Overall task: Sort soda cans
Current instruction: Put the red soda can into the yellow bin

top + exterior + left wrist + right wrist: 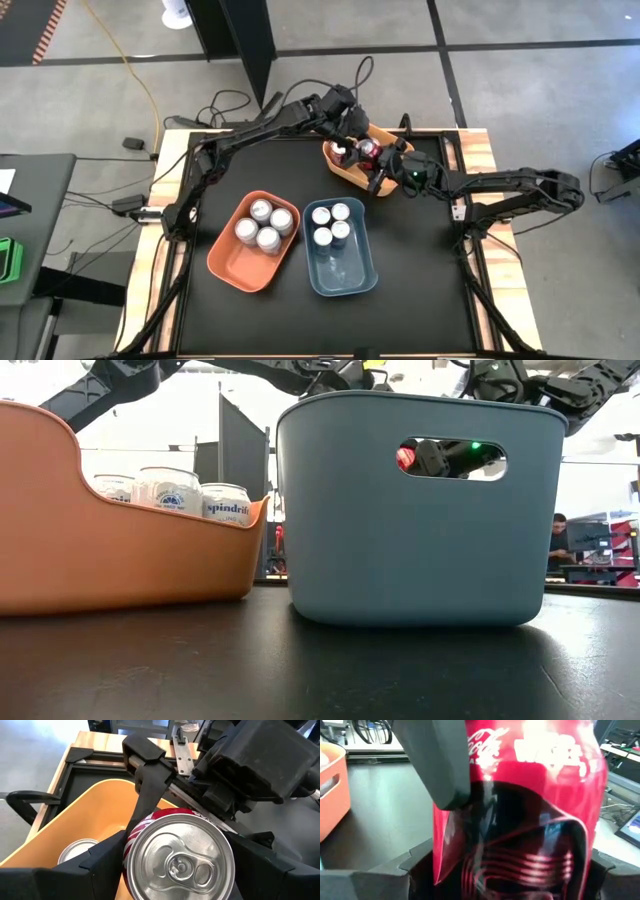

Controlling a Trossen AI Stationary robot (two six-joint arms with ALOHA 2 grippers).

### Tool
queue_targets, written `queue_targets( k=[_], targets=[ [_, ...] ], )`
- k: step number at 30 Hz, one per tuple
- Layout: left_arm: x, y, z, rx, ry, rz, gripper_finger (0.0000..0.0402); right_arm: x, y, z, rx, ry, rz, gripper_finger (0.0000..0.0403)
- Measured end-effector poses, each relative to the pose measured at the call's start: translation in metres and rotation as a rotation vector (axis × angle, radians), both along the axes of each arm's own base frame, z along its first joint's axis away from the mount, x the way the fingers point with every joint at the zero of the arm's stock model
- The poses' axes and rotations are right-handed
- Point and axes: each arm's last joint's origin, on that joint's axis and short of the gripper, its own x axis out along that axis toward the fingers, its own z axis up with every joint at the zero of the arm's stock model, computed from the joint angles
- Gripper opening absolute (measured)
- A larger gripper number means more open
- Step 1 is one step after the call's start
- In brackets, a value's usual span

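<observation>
Both arms meet over the yellow bin (352, 170) at the twelve o'clock side of the black counter (420, 270). A red can (368, 150) sits above that bin, between the two grippers. The left gripper (352, 140) reaches in from eleven o'clock; in its wrist view its dark fingers (105, 857) flank the red can (177, 852) on both sides, touching the body, so it grips the can. The right gripper (385, 170) comes in from three o'clock; in its wrist view the same red can (520, 805) fills the space between the fingers (417, 862), and one finger of the other arm lies across the can's side, but the right gripper is open around the can, not clamped on it, though contact is hard to confirm at this closeness. Another silver-topped can (77, 852) stands in the yellow bin beside it. The orange bin (232, 265) at seven o'clock holds four silver-white cans (262, 225). The blue bin (345, 275) at six o'clock holds four silver-topped cans (331, 224).
</observation>
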Motion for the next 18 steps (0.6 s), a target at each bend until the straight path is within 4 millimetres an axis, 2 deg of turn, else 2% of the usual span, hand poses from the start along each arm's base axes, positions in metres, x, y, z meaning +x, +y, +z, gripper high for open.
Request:
queue_targets(
  k=[18],
  targets=[
    [-0.002,-0.0045,-0.007,0.129,0.101,0.022,0.0297,-0.001,0.0015,-0.0006,0.037,0.184,-0.01,0.034]
  ],
)
